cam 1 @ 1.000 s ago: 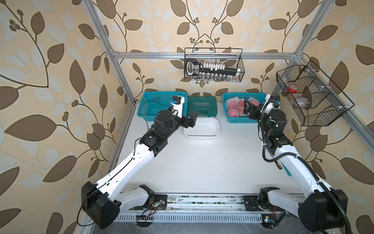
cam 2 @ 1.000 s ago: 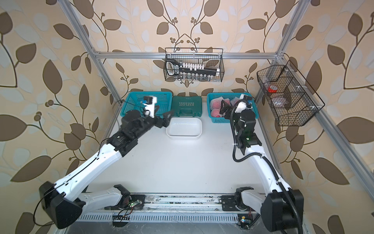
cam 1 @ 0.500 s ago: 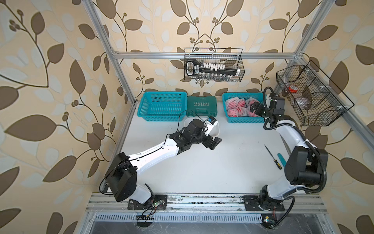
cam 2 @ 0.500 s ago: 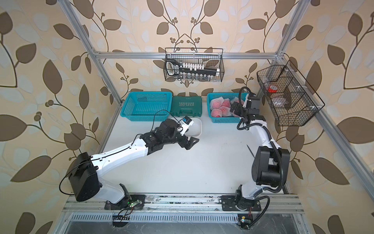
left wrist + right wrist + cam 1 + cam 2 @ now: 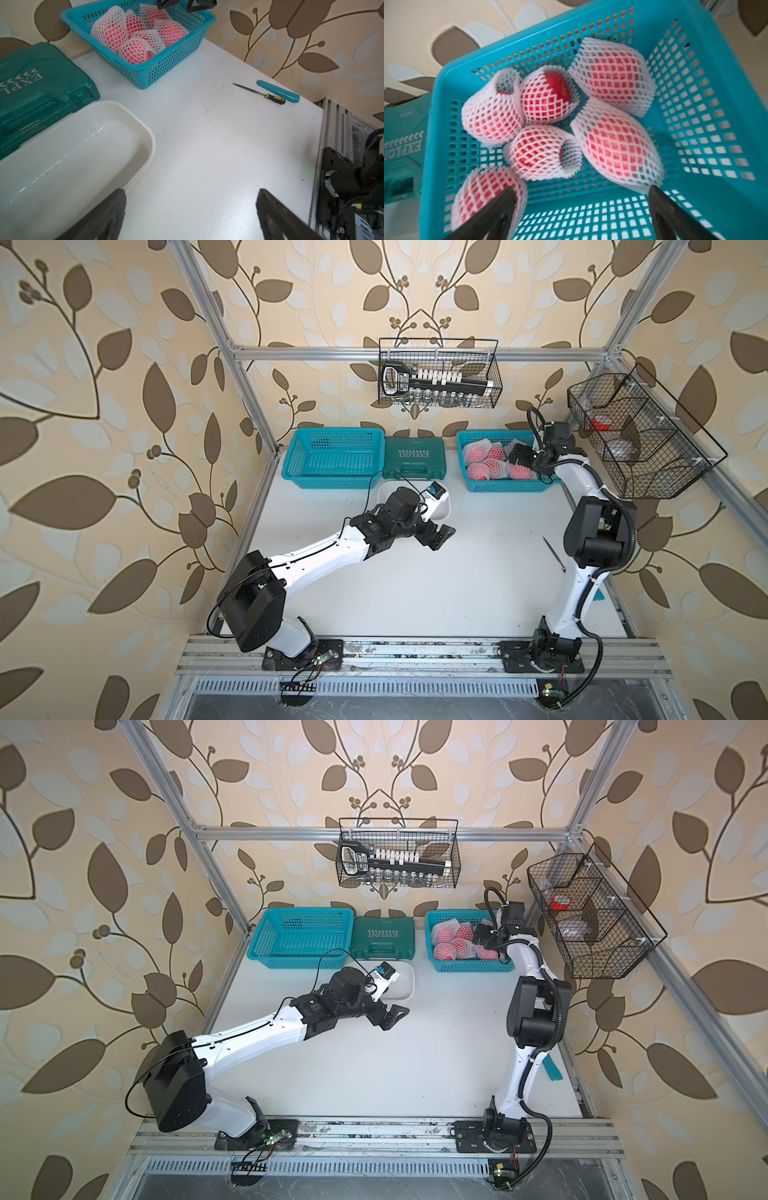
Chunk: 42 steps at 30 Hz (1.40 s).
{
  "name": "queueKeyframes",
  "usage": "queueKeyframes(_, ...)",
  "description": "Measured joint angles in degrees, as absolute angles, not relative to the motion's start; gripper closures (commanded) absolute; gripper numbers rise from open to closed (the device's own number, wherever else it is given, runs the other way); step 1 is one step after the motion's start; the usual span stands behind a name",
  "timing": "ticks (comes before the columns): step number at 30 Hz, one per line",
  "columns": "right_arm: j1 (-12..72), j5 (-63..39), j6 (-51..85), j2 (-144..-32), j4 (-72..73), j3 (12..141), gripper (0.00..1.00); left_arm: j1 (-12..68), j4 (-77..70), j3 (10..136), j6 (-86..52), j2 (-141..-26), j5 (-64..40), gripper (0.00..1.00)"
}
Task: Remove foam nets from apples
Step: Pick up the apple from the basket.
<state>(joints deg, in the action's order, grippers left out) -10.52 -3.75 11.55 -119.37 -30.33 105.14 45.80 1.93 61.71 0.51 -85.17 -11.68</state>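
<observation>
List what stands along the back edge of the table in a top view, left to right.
teal basket → green tool case → second teal basket, holding the apples in foam nets

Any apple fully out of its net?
No, in the right wrist view all six apples in the teal basket wear foam nets.
</observation>
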Motion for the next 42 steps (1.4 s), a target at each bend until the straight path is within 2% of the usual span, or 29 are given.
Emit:
queueKeyframes(12, -10.8, -1.5, 7.3, -130.0, -36.1, 115.2, 0.00, 45.8, 1.9, 61.6, 1.6, -85.1, -11.6, 0.01)
queueKeyframes(33, -12.3, -1.3, 3.8, -140.1, -37.5, 125.8, 0.00, 45.8, 4.6, 61.7, 2.7, -87.0, -11.5, 0.01)
queueKeyframes(42, -12.4, -4.2, 3.8, -140.7, -37.5, 126.4, 0.08, 45.8, 5.7, 62.2, 2.8, -88.0, -11.5, 0.01)
